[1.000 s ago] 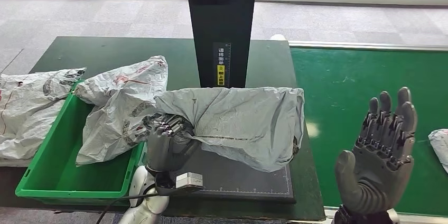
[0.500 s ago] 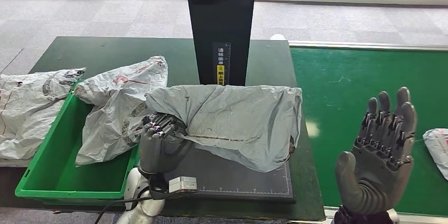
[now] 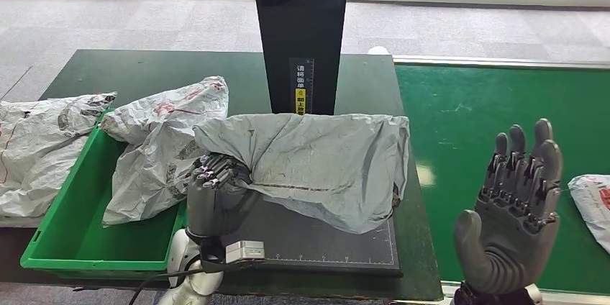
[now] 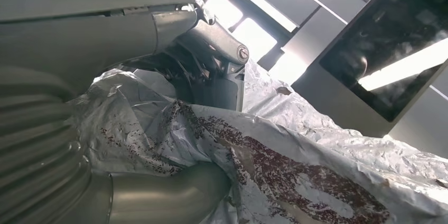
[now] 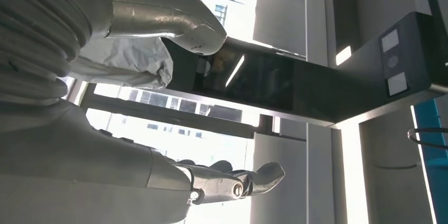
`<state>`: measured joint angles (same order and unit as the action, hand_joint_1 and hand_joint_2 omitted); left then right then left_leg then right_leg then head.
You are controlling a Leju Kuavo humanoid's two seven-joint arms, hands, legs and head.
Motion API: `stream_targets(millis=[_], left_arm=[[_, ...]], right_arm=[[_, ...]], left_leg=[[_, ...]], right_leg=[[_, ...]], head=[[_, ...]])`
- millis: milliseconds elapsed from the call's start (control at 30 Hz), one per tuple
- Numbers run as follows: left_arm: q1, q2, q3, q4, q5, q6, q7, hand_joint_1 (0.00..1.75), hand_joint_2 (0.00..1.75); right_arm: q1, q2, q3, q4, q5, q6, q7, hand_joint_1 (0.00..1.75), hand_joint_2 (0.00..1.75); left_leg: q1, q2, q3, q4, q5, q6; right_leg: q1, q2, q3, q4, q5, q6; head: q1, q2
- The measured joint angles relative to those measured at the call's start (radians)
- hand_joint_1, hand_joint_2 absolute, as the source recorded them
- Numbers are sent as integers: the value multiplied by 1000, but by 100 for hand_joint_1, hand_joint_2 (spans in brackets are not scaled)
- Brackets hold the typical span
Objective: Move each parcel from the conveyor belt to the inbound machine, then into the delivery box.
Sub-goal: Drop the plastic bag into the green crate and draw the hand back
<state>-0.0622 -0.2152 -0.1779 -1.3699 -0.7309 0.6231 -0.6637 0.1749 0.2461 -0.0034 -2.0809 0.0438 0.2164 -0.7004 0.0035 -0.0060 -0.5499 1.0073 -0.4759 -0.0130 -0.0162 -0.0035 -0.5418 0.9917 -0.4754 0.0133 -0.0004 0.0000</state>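
At the centre of the head view, a grey parcel (image 3: 316,165) lies crumpled on the black scanner pad (image 3: 324,244) at the foot of the dark upright machine (image 3: 300,32). The left hand (image 3: 216,193) has its fingers (image 3: 212,168) clenched on the parcel's left end. Lower right, the right hand (image 3: 512,219) is raised over the green conveyor belt (image 3: 489,111), released, fingers spread, pointing up. Left of the pad, a green box (image 3: 79,226) holds another parcel (image 3: 162,147). At the right edge, a further parcel (image 3: 593,204) lies on the belt.
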Motion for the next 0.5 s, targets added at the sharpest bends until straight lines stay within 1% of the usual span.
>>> stream_targets(millis=[100, 233, 300, 367, 500], left_arm=[[7, 2, 32, -34, 50, 50, 9, 175, 175], [23, 24, 125, -107, 203, 61, 1, 175, 175], [37, 39, 191, -153, 294, 61, -5, 175, 175], [49, 50, 267, -195, 342, 58, -4, 175, 175], [60, 52, 403, -254, 311, 51, 27, 175, 175]], right_arm=[[1, 3, 0, 0, 0, 6, 0, 0, 175], [1, 7, 0, 0, -8, 19, 0, 0, 175], [1, 12, -1, 0, -16, 36, 0, 0, 175], [0, 18, -3, 0, -16, 52, 0, 0, 175], [-3, 29, -10, 0, -9, 69, 0, 0, 175]], left_leg=[[0, 0, 0, 0, 0, 0], [1, 1, -1, 0, 0, 0], [1, 2, -1, 0, 0, 0], [1, 2, -2, 0, 0, -1], [1, 1, -2, 0, 1, -1]], right_leg=[[0, 1, -1, 0, 0, 0], [1, 2, -2, 1, 0, 0], [1, 2, -3, 2, 0, 0], [1, 2, -3, 2, 0, -1], [1, 2, -4, 2, -1, -1]], head=[[0, 0], [0, 0], [0, 0], [0, 0], [0, 0]])
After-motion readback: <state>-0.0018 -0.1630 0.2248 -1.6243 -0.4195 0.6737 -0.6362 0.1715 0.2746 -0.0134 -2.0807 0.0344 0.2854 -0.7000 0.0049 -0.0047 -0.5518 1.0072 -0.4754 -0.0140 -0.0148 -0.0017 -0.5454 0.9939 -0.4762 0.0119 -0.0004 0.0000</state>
